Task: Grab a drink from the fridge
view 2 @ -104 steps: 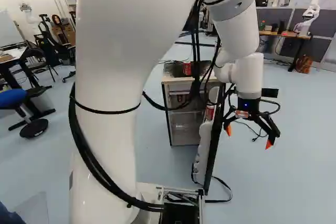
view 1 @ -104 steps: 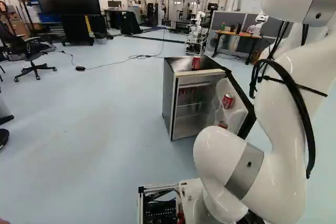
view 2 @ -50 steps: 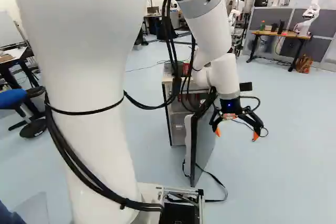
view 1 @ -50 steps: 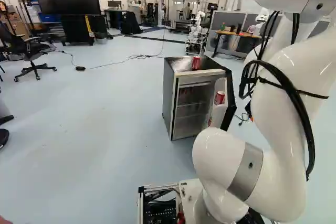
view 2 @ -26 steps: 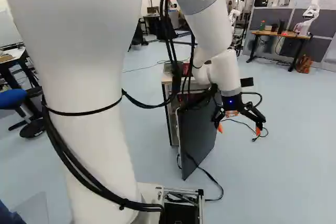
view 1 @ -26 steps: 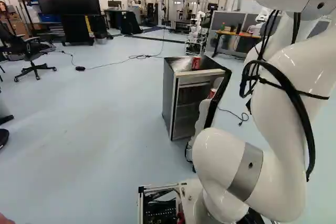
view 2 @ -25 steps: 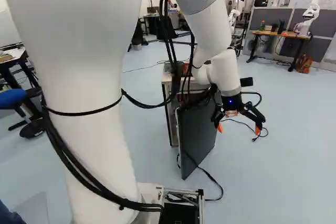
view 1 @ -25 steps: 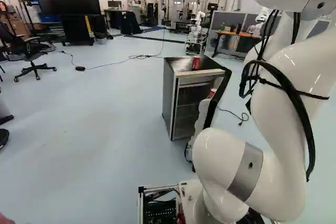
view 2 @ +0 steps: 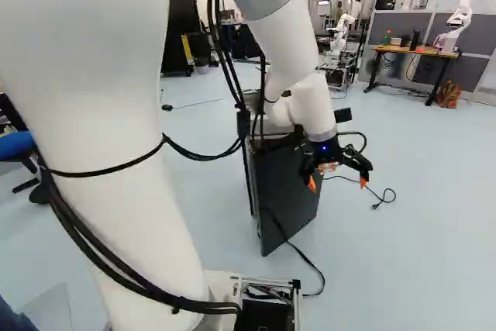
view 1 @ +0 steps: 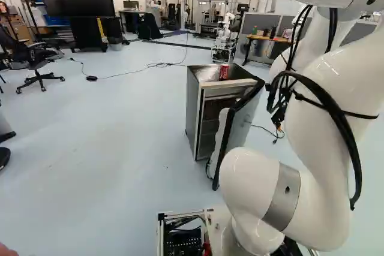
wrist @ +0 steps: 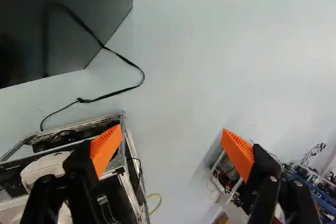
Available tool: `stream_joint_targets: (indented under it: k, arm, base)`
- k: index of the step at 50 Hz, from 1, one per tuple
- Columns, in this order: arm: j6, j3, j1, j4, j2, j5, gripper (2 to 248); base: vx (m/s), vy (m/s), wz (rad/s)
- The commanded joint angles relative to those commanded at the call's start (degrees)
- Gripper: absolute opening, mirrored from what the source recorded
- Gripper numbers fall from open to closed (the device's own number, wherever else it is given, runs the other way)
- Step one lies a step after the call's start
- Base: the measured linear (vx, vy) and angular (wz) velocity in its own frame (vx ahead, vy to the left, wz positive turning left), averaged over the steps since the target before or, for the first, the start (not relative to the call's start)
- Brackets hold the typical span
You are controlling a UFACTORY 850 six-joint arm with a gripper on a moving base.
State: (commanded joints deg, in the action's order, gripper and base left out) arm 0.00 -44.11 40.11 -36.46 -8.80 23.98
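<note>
The gripper (view 2: pixel 337 180) hangs beside the outer face of the fridge door (view 2: pixel 287 191), fingers downward. In the wrist view the gripper (wrist: pixel 170 148) is open, its orange pads wide apart with nothing between them. The small fridge (view 1: pixel 193 115) has its door standing partly open, swung toward the base. A red can (view 1: pixel 224 72) stands on top of the fridge. The door's inner side, with its white shelf (view 1: pixel 221 136), shows only as a narrow strip, and no can in it is visible. The inside of the fridge is mostly hidden by the door.
A black strap (view 2: pixel 306 257) trails from the door onto the floor near the base. A cable with a plug (view 2: pixel 378 204) lies beyond the gripper. Another robot (view 2: pixel 463 17) stands by a desk (view 2: pixel 415 50) at the back. An office chair (view 1: pixel 37 64) is far left.
The fridge door has swung further toward closed, hiding the cans on its inner shelf. My arm and open gripper have moved leftward in the right base view. The base has stayed put.
</note>
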Motion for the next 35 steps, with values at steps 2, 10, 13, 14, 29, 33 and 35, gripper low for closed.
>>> stream_joint_targets:
  k: [2, 10, 13, 14, 29, 33, 35]
  arm:
    - [0.00, 0.38, -0.42, -0.02, 0.32, -0.64, 247]
    - [0.00, 1.80, -2.16, -0.05, 1.56, -3.20, 247]
    - [0.00, 2.31, -2.82, -0.05, 2.00, -4.17, 247]
    - [0.00, 2.47, -3.04, -0.05, 2.15, -4.49, 247]
    - [0.00, 4.61, -6.47, -0.05, 4.07, -9.34, 247]
    - [0.00, 5.05, -7.43, -0.05, 4.47, -10.64, 247]
    - [0.00, 5.23, -7.93, -0.05, 4.64, -11.29, 247]
  base:
    - [0.000, 0.000, 0.000]
    - [0.000, 0.000, 0.000]
    - [0.000, 0.000, 0.000]
    - [0.000, 0.000, 0.000]
    - [0.000, 0.000, 0.000]
    - [0.000, 0.000, 0.000]
    - [0.000, 0.000, 0.000]
